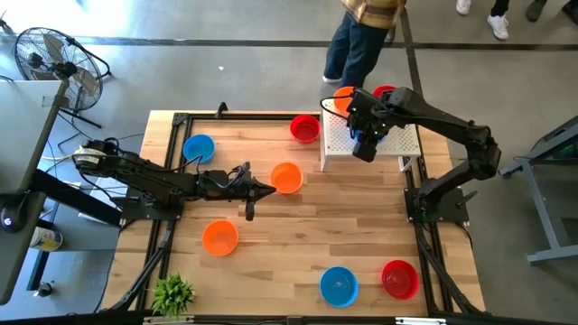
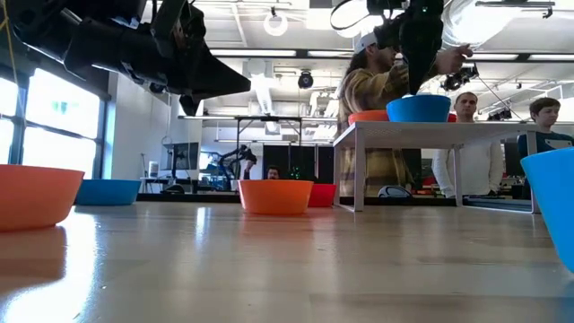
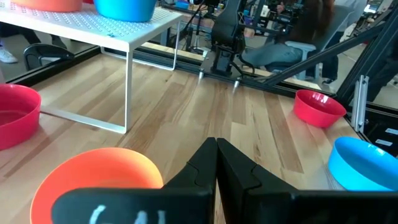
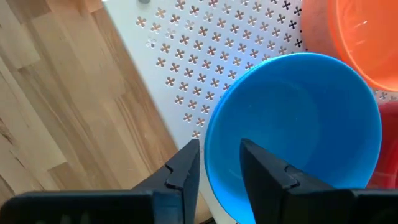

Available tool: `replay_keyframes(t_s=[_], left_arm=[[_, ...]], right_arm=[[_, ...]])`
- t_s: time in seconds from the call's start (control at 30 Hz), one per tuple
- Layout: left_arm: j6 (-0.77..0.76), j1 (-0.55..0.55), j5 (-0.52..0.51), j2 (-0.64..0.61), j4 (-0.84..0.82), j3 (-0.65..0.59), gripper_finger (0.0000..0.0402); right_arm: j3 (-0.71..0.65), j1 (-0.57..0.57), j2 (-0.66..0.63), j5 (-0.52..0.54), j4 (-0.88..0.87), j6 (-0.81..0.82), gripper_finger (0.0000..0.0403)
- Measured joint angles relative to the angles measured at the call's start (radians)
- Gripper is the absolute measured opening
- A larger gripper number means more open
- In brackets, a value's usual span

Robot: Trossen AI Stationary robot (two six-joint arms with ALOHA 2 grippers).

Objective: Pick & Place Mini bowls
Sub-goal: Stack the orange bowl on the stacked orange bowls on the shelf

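Blue bowl [image 4: 298,124] sits on the white rack [image 4: 205,50] beside an orange one, its rim between the right gripper's [image 4: 219,167] parted, letting-go jaws; left gripper [image 3: 216,163] hovers pinched shut, empty, over the tabletop [image 1: 298,235].

A wooden tabletop [image 1: 298,235] of pale planks fills the middle of the high view, edged by a dark metal frame [image 1: 172,162]. A white perforated stand [image 1: 339,135] sits at its far side, right of centre; the low view shows it as a raised platform on thin legs [image 2: 408,135]. A small green plant [image 1: 172,293] stands at the near left corner. On the floor beyond the far left corner is a floor fan [image 1: 54,54]. A person in dark trousers [image 1: 357,45] stands just behind the tabletop. In the low view, two more people [image 2: 466,152] stand behind the stand.
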Motion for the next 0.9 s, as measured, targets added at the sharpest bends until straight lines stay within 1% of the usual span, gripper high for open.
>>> replay_keyframes(t_s=[0.1, 0.2, 0.3, 0.43, 0.5, 0.6, 0.77, 0.9], left_arm=[[0.0, 0.0, 0.0, 0.0, 0.0, 0.0, 0.0001], [0.0, 0.0, 0.0, 0.0, 0.0, 0.0, 0.0001], [0.007, 0.0, 0.0, 0.0, 0.0, 0.0, 0.0001], [0.022, 0.0, 0.0, 0.0, 0.0, 0.0, 0.0001], [0.023, 0.0, 0.0, 0.0, 0.0, 0.0, 0.0001], [0.023, 0.0, 0.0, 0.0, -0.002, 0.0, 0.0001], [0.019, 0.0, 0.0, 0.0, -0.026, 0.0, 0.0001], [-0.027, 0.0, -0.012, 0.0, -0.057, 0.001, 0.0001]], right_arm=[[0.0, 0.0, -0.019, -0.001, 0.005, -0.001, 0.0107], [0.0, 0.004, -0.058, 0.001, 0.014, -0.005, 0.0095], [-0.028, 0.022, -0.125, -0.013, 0.084, -0.003, 0.0068], [-0.152, 0.075, -0.246, -0.071, 0.248, 0.021, 0.0019], [-0.237, 0.12, -0.307, -0.076, 0.339, 0.038, 0.0005], [-0.362, 0.204, -0.387, -0.072, 0.477, 0.086, 0.0011], [-0.542, 0.374, -0.472, 0.004, 0.701, 0.15, 0.0014], [-0.635, 0.503, -0.487, 0.089, 0.826, 0.187, 0.0007]])
